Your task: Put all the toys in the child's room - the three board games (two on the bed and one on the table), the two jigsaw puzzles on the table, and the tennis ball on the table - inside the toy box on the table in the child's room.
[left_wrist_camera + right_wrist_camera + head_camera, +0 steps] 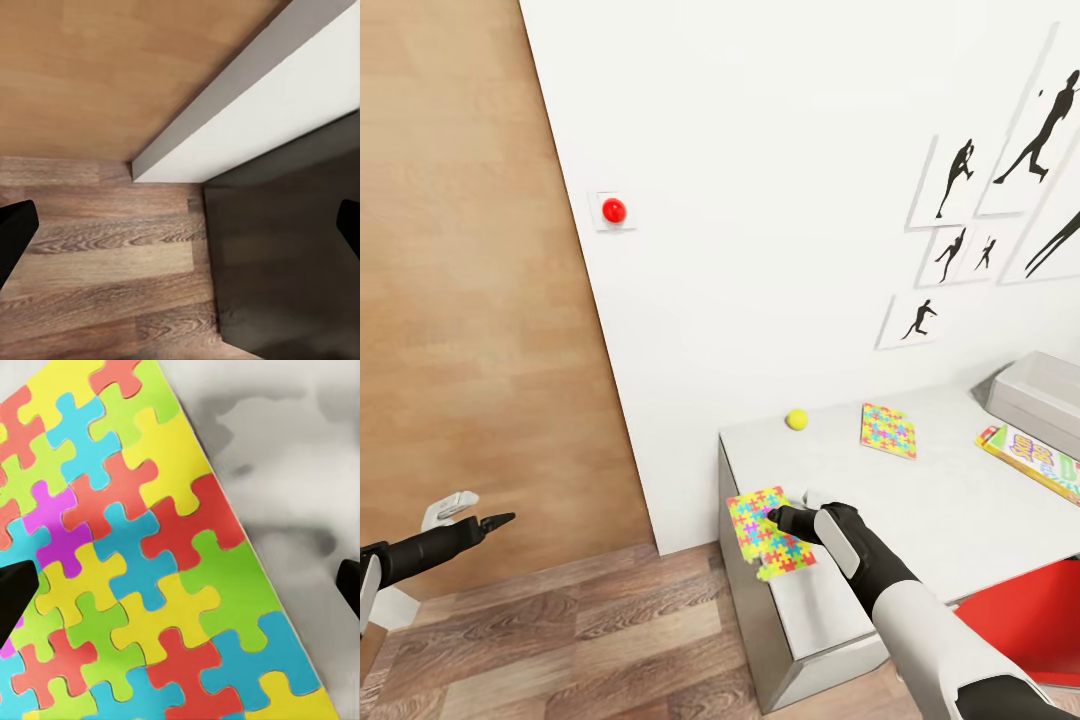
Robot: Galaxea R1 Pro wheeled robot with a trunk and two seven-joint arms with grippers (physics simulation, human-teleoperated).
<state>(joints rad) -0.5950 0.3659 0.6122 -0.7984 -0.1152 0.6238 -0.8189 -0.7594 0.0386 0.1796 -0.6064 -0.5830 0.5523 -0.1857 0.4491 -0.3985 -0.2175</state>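
The right gripper is nearest, low in the head view, at the near-left corner of the bench. It sits right over a jigsaw puzzle that lies on that corner and sticks out a little past the bench's left edge. In the right wrist view the puzzle is very close, and the two dark fingertips stand far apart, one over the puzzle and one over the bare white top. So this gripper is open and holds nothing.

A second puzzle lies flat farther back on the bench, near the wall. The tennis ball sits at the back-left corner, close to the wall and apart from both puzzles. At the right edge of the head view a colourful board game lies flat on the bench. Just behind it stands the light-grey toy box, partly cut off by the picture's edge.

The left gripper hangs over the wood floor, well away from the bench, beside a brown door. In the left wrist view its fingertips are spread wide with nothing between them.

A red button and black silhouette pictures are on the white wall.
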